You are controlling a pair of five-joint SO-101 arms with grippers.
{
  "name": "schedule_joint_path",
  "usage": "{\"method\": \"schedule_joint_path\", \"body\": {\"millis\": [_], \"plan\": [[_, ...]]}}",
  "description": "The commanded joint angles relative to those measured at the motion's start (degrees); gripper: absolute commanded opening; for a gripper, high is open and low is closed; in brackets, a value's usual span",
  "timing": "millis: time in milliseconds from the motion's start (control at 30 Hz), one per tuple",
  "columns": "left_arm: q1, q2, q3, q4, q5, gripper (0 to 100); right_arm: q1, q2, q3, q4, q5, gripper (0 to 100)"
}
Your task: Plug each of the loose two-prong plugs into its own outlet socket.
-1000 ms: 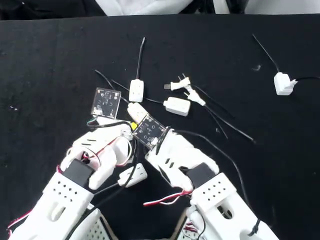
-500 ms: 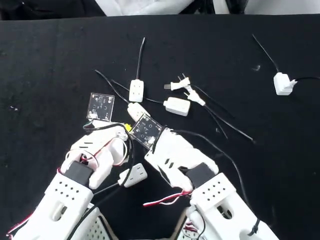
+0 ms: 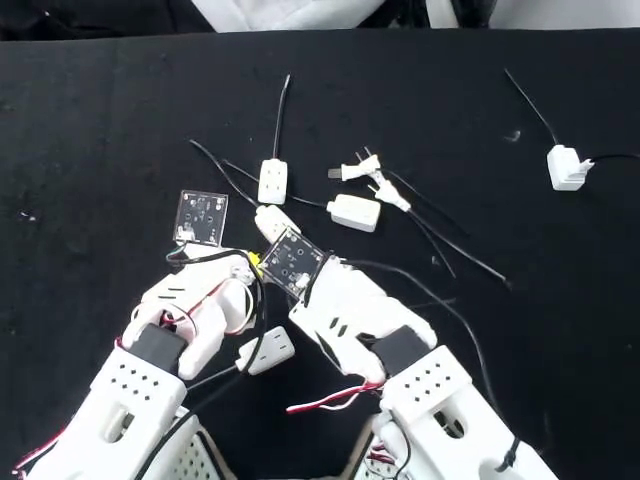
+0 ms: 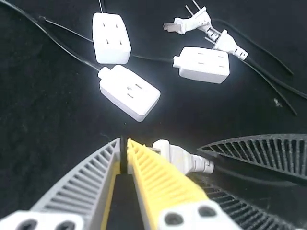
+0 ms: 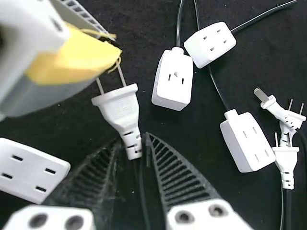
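Observation:
My right gripper (image 5: pixel 142 142) is shut on the cord end of a white two-prong plug (image 5: pixel 119 108), whose prongs point at the yellow finger (image 5: pixel 76 52) of my left gripper. In the left wrist view that plug (image 4: pixel 180 157) lies against the outer side of the yellow finger, and my left gripper (image 4: pixel 123 143) is shut with nothing between its fingers. A white outlet socket (image 4: pixel 130 92) lies just ahead of both grippers, also seen from above (image 3: pixel 275 221). Two more sockets (image 3: pixel 272 182) (image 3: pixel 354 212) lie beyond it. Three loose plugs (image 3: pixel 355 170) (image 3: pixel 390 192) rest near them.
Another socket (image 3: pixel 268 350) lies between the two arms near the front, and a further one (image 3: pixel 568 167) sits far right. Thin black cords (image 3: pixel 450 245) trail across the black table (image 3: pixel 100 120). The left and far parts of the table are open.
My left arm's wrist has shifted a little to the left and back. The right gripper with its plug has barely moved, and the socket between the arms stayed in place.

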Motion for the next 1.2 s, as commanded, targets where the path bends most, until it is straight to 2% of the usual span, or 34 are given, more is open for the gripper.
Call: {"method": "schedule_joint_path", "body": {"millis": [0,567,1167], "plan": [[0.0,-0.6,0.0,-0.4,-0.2,3,-0.2,-1.4,-0.6,-1.5,-0.4,1.1],[0.0,-0.6,1.6,-0.5,-0.2,3,-0.2,-1.4,-1.0,-1.5,-0.5,1.1],[0.1,-0.6,1.6,-0.5,-0.2,3,-0.4,-1.4,-3.7,-1.1,-4.0,1.1]]}}
